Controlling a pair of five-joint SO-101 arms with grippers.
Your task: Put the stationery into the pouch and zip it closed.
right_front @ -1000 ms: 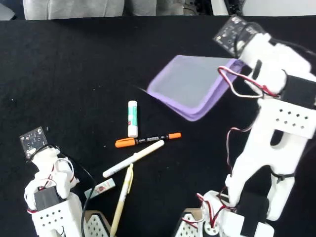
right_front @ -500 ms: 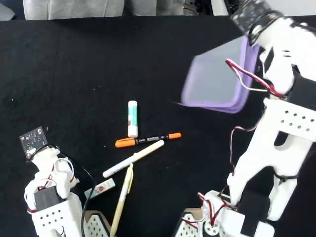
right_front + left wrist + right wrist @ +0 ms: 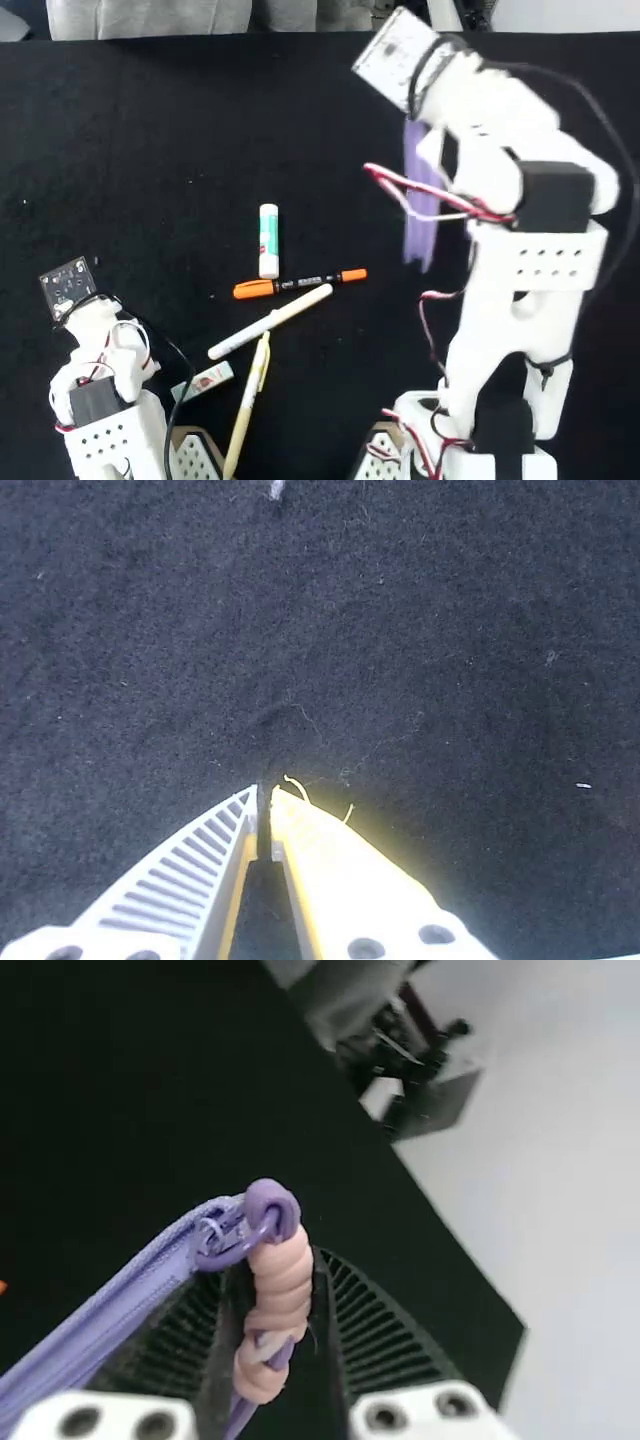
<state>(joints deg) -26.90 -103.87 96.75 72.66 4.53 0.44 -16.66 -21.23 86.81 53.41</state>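
Right wrist view had the right gripper (image 3: 275,1268) clamped on the pouch's peach ribbed pull (image 3: 268,1305). The pull was squeezed lengthwise between the two black fingers (image 3: 365,1315), with its purple ring poking out just past their tips. From that ring the pouch (image 3: 100,1335) ran off as a purple zipper edge toward the lower left of the frame, alongside one finger.

From the high view, the pouch (image 3: 422,200) hung edge-on beneath the right arm, right of centre and clear of the black table (image 3: 150,130). It showed as a thin purple strip, its long axis running from top to bottom of the frame.

The glue stick (image 3: 268,240), orange marker (image 3: 300,284), white pen (image 3: 270,322) and yellow pen (image 3: 247,400) lay left of centre, well apart from the pouch.

The left gripper (image 3: 264,805) had its fingers drawn almost together, gripping nothing, over the black cloth.
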